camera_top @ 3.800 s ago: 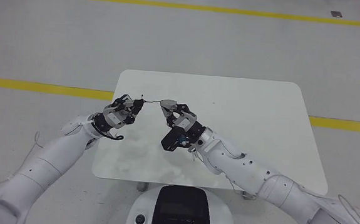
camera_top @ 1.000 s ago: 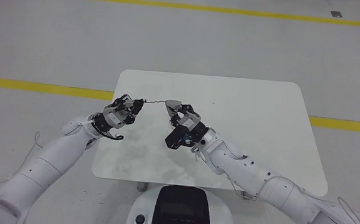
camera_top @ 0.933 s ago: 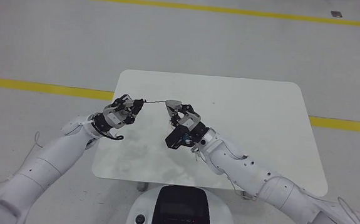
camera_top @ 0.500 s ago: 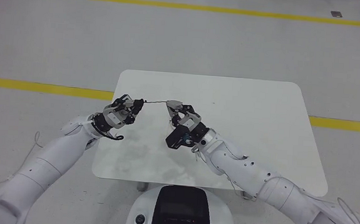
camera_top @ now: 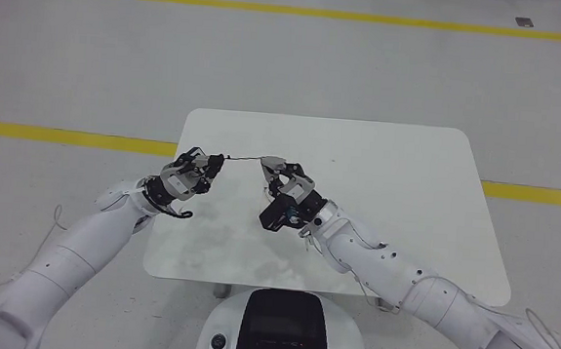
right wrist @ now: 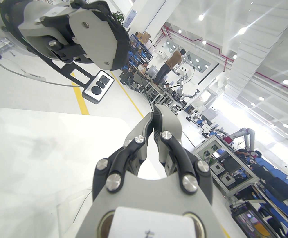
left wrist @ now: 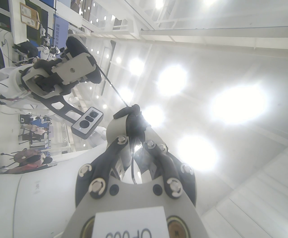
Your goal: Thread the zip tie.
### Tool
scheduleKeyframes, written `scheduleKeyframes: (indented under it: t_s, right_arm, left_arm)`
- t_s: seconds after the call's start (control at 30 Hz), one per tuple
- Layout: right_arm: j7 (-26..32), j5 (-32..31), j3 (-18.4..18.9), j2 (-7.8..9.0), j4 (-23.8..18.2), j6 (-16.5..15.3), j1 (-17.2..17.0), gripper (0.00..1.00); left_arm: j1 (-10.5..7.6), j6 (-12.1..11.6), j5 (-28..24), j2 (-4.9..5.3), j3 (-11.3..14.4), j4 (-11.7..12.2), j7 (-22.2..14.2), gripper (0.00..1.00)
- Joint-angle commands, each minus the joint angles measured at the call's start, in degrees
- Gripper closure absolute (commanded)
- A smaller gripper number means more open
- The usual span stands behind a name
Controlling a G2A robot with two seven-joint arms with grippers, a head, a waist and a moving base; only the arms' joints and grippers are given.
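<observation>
Over the last few seconds the right gripper (camera_top: 268, 162) has drawn a little toward the right of the top view, away from the left gripper (camera_top: 215, 160); in the last second both have held nearly still. The zip tie (camera_top: 242, 158) now spans a longer, straighter line between them, above the table's (camera_top: 406, 193) left half, just left of frame centre. Left fingers are closed on the tie's thick end. Right fingers are pressed together on the thin strap, which emerges from between the pads in the right wrist view. Judgement: the strap is under tension, so either the tail is being pulled through the head or the tie is being straightened; I cannot tell whether it has passed through. Table is white, matte. Grey floor (camera_top: 93, 54) with yellow lines (camera_top: 68, 137); workbenches (right wrist: 162, 94) beyond; bright ceiling lights (left wrist: 238, 106).
</observation>
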Motion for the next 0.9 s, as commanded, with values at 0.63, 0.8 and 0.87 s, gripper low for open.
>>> scheduleKeyframes:
  t_s: [0.63, 0.8, 0.87]
  right_arm:
    - [0.0, 0.0, 0.0, -0.16, 0.2, -0.2, -0.1, 1.0]
    - [-0.1, 0.0, -0.1, -0.27, 0.3, -0.5, 0.1, 1.0]
    - [-0.1, 0.0, -0.2, -0.34, 0.4, -0.6, 0.2, 1.0]
  left_arm:
    - [0.0, 0.0, 0.0, 0.0, 0.0, 0.0, 0.0, 1.0]
    - [0.0, 0.0, 0.0, 0.0, 0.0, 0.0, 0.0, 1.0]
    - [0.0, 0.0, 0.0, 0.0, 0.0, 0.0, 0.0, 1.0]
